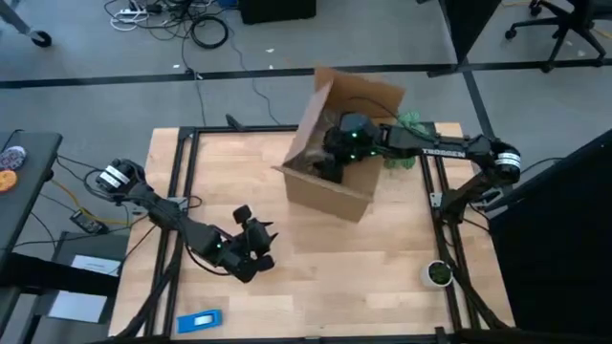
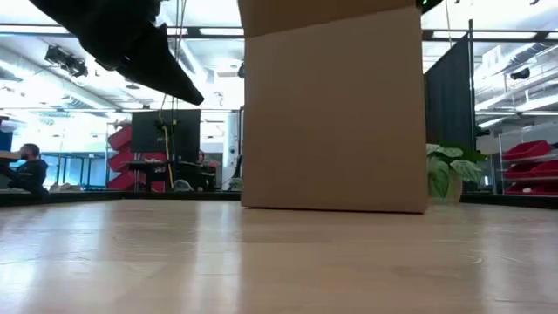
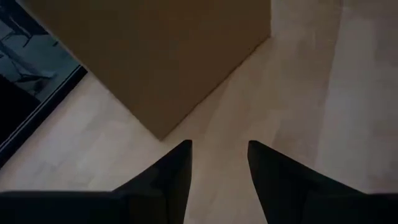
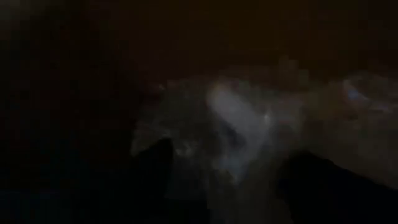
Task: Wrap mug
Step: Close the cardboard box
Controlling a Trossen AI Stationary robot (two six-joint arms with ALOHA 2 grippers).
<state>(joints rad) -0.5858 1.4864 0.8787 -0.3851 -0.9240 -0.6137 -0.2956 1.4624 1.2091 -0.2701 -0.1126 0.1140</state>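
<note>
Cardboard box [image 1: 337, 143] stands open on the wooden table [image 1: 382, 277]. Reaching inside it, the right gripper [image 4: 227, 171] has its fingers spread over crinkled pale wrapping [image 4: 249, 124]. No mug shows. Near the box's front corner, the left gripper [image 3: 219, 163] hovers released, empty.

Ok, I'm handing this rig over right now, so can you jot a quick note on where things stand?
Right end effector: reached down inside the open cardboard box, spread open over crinkly clear wrapping at the bottom.
Left end effector: open and empty, waiting above bare table on the near left, pointed at the box.
Mug: not visible in any view; it may be in the box under the wrapping, but that cannot be confirmed.
Other items: blue object at the near edge, small green round thing on the right.
Done: unclear. Left: find the mug, confirm it is wrapped.
</note>
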